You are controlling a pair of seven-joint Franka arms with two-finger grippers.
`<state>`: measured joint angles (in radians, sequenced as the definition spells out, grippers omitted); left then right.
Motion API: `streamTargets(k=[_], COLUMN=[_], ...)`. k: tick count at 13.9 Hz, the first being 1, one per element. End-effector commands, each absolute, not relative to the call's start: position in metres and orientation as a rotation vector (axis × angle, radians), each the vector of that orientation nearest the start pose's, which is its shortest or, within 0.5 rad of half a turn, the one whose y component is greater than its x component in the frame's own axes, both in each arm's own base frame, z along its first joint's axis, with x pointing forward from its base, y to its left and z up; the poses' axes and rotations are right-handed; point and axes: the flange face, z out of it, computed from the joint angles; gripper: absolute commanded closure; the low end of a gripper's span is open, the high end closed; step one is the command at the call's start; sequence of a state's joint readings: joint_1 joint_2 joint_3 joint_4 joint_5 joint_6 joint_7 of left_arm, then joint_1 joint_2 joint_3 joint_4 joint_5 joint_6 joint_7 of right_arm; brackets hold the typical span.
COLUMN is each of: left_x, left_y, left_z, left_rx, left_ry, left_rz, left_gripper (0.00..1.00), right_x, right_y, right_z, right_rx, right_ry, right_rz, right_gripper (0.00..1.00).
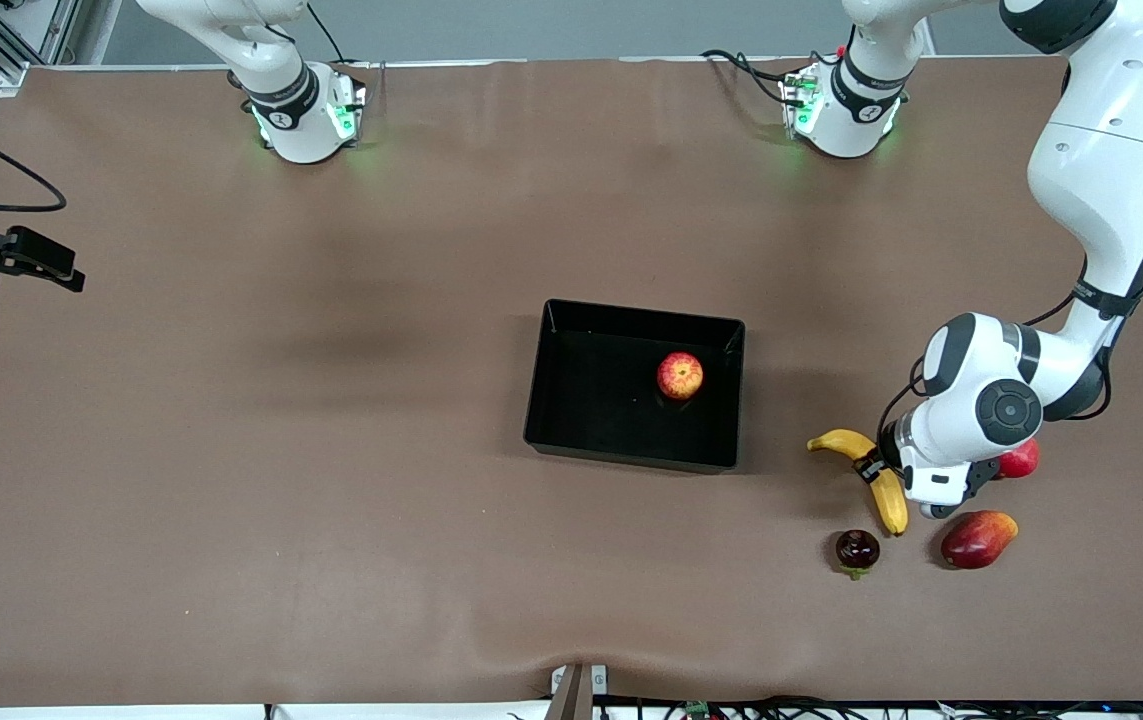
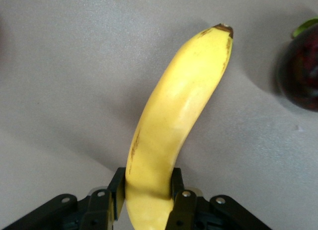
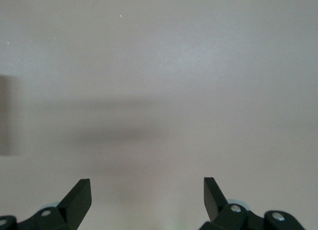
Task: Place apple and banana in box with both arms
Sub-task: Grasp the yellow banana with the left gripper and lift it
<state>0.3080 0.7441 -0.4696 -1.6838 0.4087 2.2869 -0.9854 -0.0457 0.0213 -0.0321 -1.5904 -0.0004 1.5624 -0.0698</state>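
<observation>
I have the left arm folded down from its base at its own end of the tabletop (image 1: 231, 450), elbow high, forearm dropping steeply and the wrist turned so the left end effector (image 2: 148, 195) points down at the fruit cluster. Its fingers (image 2: 180, 197) are clamped on the banana (image 2: 174, 125), pinching it partway along its length; the banana lies on the tabletop with its darker tip stretching away from the end effector toward a dark round fruit (image 1: 857, 550). A red-orange mango (image 1: 977, 538) lies just beside the wrist, and a red round fruit (image 1: 1021, 459) peeks out under the wrist housing.

The apple (image 1: 680, 376) sits inside the box (image 1: 631, 455), near the wall toward the left arm's end, well apart from the clamped banana.

My right arm waits: its right end effector (image 3: 147, 192) hangs over bare tabletop at its own end, fingers spread wide with nothing between them.
</observation>
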Motion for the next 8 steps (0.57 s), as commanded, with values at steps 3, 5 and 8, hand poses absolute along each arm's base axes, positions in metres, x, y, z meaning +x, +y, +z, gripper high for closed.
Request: streamTargets(k=[3,5,8], left_x=[0.665,0.657,0.647], left_y=[-0.090,-0.113,-0.151], left_z=[0.249,0.277,0.326], left_rx=[-2.941,-2.931,-2.934], left_ry=[-0.923,-0.861,-0.796], left_rz=[0.036,0.067,0.103], left_gripper=[1.00,1.00,1.00], right_x=[0.550,0.549,0.549], right_y=[-0.043,-0.042,-0.041], right_z=[0.615,0.618,0.619], right_rx=[-3.136,-3.133,-3.132], right_ry=[0.024,0.022,0.034], right_rz=[0.048,0.047,0.042], right_gripper=[0.00,0.00,0.00])
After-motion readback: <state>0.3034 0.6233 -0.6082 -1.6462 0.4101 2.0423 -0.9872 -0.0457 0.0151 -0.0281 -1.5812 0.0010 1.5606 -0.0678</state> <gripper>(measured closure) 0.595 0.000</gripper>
